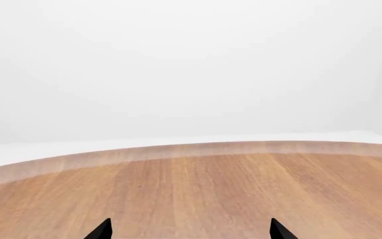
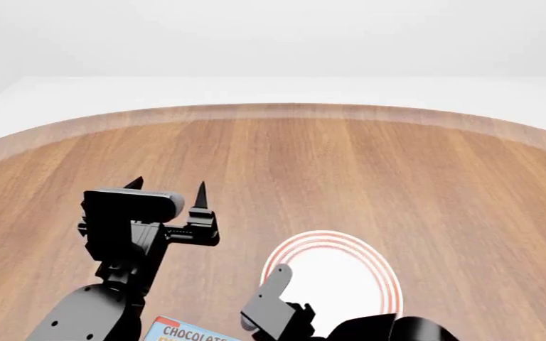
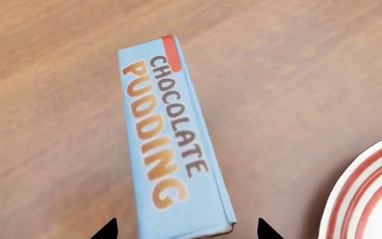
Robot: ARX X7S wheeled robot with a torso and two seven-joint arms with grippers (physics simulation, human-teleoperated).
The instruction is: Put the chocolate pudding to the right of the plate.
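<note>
One chocolate pudding [image 3: 171, 144] beside plate [image 3: 370, 199]

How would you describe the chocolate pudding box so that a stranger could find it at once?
Start from the round wooden table and find the white plate with red rings near its front edge. Just left of the plate, apart from it, stands the chocolate pudding. It is the only box: a narrow light blue top with a red corner and "CHOCOLATE PUDDING" lettering.

Pudding [image 3: 171, 144]: light blue, brown and orange lettering, red strip. Plate [image 2: 349, 277]: white, red rings. Table [image 2: 349, 170]: brown woodgrain.
</note>
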